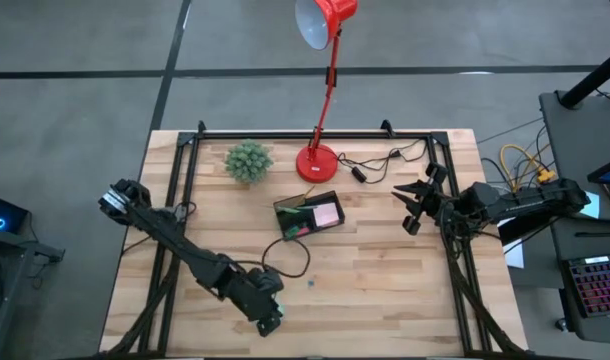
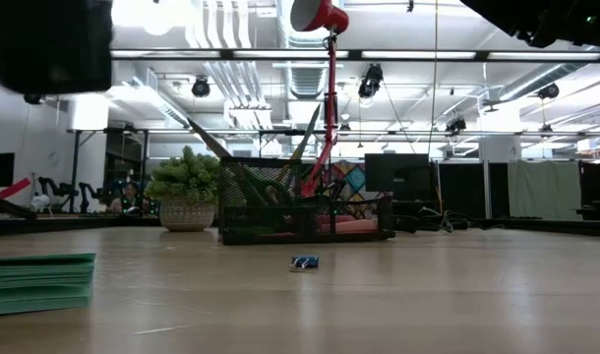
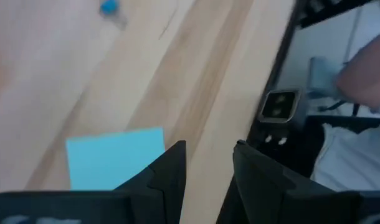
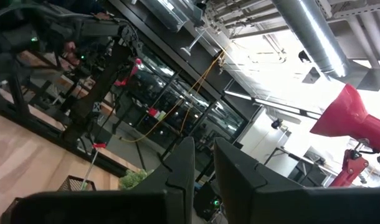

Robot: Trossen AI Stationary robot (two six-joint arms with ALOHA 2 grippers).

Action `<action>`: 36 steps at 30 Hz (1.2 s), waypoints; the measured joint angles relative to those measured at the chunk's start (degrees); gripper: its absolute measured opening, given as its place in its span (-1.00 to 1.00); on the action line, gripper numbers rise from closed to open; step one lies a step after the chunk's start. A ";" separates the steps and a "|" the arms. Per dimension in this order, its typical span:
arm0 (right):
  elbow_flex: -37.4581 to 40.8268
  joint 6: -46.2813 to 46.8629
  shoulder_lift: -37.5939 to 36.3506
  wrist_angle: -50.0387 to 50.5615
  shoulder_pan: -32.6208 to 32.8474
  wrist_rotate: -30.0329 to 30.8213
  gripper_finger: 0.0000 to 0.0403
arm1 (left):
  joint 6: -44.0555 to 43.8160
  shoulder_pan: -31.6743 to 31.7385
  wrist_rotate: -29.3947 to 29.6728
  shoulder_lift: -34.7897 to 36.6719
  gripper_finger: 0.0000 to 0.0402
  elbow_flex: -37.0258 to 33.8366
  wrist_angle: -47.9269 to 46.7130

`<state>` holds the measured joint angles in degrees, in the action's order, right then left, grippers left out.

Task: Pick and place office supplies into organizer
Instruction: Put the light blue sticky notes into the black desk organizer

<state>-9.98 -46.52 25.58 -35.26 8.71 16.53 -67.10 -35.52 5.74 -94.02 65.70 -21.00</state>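
Blue sticky-note pad (image 3: 115, 157) lies flat on the bench (image 1: 385, 290) near the front edge, right under the left claw (image 1: 270, 318). In the low view it shows as a greenish stack (image 2: 36, 281) at the left. Organizer (image 1: 307, 216) sits mid-bench, in front of the red lamp (image 1: 320, 158) base, well apart from the pad. It already holds a pink pad (image 1: 326, 213) and some green and dark items; pens or scissors stick up from its back section in the low view. A small blue bit (image 2: 304, 263), probably an eraser, lies on the bare wood between the organizer and the left claw.

Left claw: fingers (image 3: 168, 177) part-open, nothing between them, hovering well above the bench.

Right claw (image 1: 417, 205): raised off the bench at the right side, pointing toward the organizer, jaws nearly together with a slim gap, holding nothing I can see. Waiting.

Step in hand, as I read it: pick the blue pad. To do it well:
- a flat pad gives little to pinch; bring one finger over the edge and the other beside it, keep the wrist low
- close on the full stack, not the top sheets
- lift straight, then carry to the open front section beside the pink pad

Plant (image 1: 249, 161) stands at the back left, clear of the path.

Writing: none readable on the pad, organizer or lamp.
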 joint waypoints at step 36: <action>0.00 1.53 0.00 0.78 0.00 0.02 -0.74 | -10.61 -0.58 -12.73 -25.04 -0.42 28.67 -34.41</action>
<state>-9.98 -44.99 25.58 -34.48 8.71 16.56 -77.71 -36.10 -6.98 -119.07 94.37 -55.40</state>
